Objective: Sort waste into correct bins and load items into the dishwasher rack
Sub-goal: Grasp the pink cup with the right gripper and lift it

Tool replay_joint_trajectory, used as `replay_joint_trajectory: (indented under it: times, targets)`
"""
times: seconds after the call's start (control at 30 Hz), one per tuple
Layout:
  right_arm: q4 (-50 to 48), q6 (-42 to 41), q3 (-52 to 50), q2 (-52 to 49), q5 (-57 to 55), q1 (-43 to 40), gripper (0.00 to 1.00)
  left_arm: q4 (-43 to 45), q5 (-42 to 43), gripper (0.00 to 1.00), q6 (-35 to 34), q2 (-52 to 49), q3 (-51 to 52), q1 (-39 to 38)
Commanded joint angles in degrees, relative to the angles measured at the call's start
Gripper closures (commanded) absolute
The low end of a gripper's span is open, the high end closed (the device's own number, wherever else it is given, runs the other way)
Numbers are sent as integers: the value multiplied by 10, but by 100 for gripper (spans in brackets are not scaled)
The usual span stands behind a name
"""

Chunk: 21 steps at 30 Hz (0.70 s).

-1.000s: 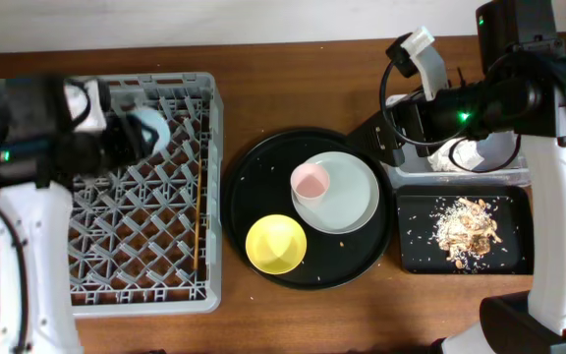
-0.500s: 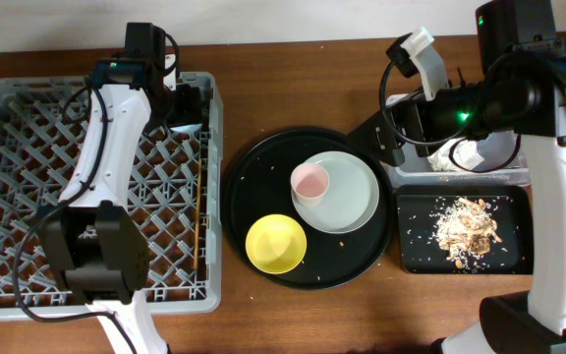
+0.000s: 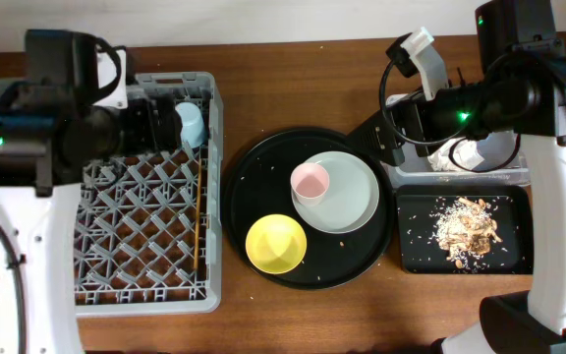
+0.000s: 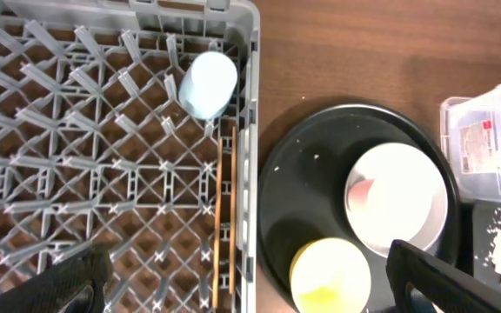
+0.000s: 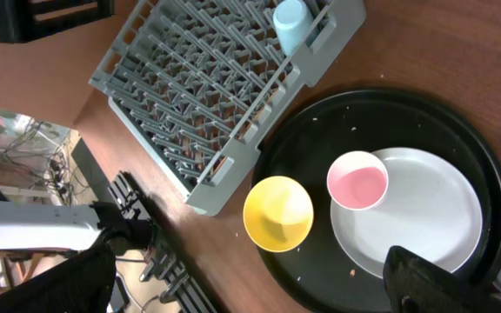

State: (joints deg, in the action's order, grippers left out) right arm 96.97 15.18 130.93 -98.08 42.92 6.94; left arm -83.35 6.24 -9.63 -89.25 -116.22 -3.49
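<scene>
The grey dishwasher rack (image 3: 96, 246) holds the blue cup (image 3: 191, 124), lying in its far right corner, and the wooden chopsticks (image 3: 198, 226) along its right wall. My left gripper (image 3: 165, 123) hangs above that corner, open and empty; in the left wrist view the cup (image 4: 208, 83) lies well clear of the fingers (image 4: 250, 291). The pale plate (image 3: 352, 197) carries the pink cup (image 3: 310, 181), beside the yellow bowl (image 3: 276, 243). My right gripper (image 3: 386, 146) is open and empty high over the plate (image 5: 424, 217). The gold spoon is out of view.
The plate and bowl rest on a large round black tray (image 3: 254, 177). The clear tub (image 3: 504, 165) at right holds the white tissue (image 3: 455, 155). The shallow black tray (image 3: 519, 236) in front of it holds food scraps (image 3: 470, 228). Crumbs dot the round tray.
The left arm has swung about over the rack. The blue cup, which was at its gripper, now lies free in the rack's far right corner. The right arm has not moved.
</scene>
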Motion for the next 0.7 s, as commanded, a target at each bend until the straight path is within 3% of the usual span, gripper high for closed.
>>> replay_joint_trajectory:
  times: [0.0,0.03,0.07,0.13,0.17,0.27,0.37,0.5,0.67]
  targets:
    - [3,2,-3,0,50,23,22,-1,9,1,5,5,-2,2]
    - [3,1,-12,-1,31,51,49,-1,9,1,5,5,-2,2]
    - [-9,-20,-39,-1,-43,106,67,-1,8,1,5,5,-2,2]
    - [-71,-137,-119,-1,-238,188,67,-1,8,1,5,5,-2,10]
    - [-144,-207,-212,-1,-323,234,66,-1,9,1,5,5,-2,9]
    - [-356,-215,-404,-1,-345,276,62,-1,8,1,5,5,-2,8]
    - [-510,-215,-521,-6,-409,280,62,-1,8,1,5,5,-2,10]
    - [-604,-215,-580,-25,-423,280,62,-1,8,1,5,5,-2,10]
    - [-608,-215,-584,-54,-416,280,71,-1,8,1,5,5,-2,10]
